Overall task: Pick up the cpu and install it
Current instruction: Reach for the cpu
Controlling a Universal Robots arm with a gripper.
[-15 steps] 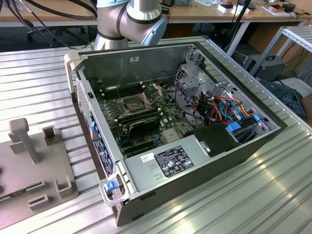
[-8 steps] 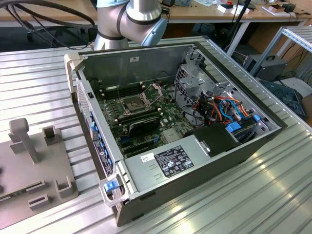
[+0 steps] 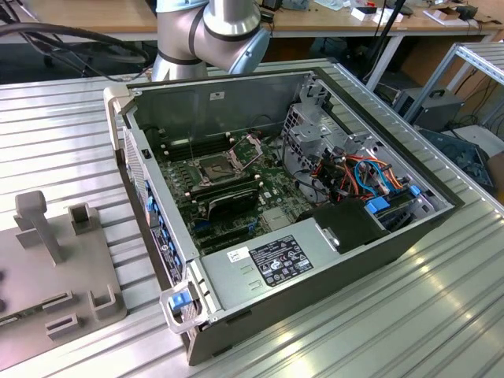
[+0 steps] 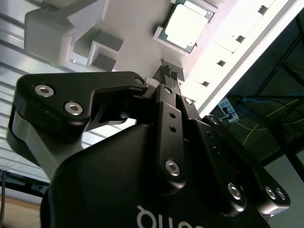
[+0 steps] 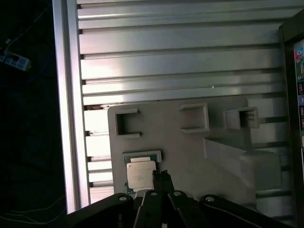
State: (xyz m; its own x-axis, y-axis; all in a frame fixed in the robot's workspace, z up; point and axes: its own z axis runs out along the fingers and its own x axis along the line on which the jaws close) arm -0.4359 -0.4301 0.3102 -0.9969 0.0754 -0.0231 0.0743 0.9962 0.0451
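Note:
The cpu (image 5: 140, 173) is a small silvery square chip lying flat in a shallow nest on the grey fixture plate (image 5: 190, 156); the second wrist view has it as well (image 4: 187, 24). My gripper (image 5: 162, 176) hovers above the plate right beside the chip, its two slim black fingers pressed together with nothing between them, and its tips (image 4: 167, 71) stop short of the chip. In the exterior view the open computer case (image 3: 331, 260) holds the green motherboard (image 3: 272, 185), whose dark square socket (image 3: 214, 168) has its metal frame hinged up.
The fixture plate (image 3: 55, 268) sits on the ribbed aluminium table (image 3: 409, 331) at the exterior view's left, carrying raised blocks, brackets (image 5: 194, 118) and an upright post (image 3: 39, 224). Beside the cpu runs the table's edge rail (image 5: 64, 95). Cables and a drive cage crowd the case's right side.

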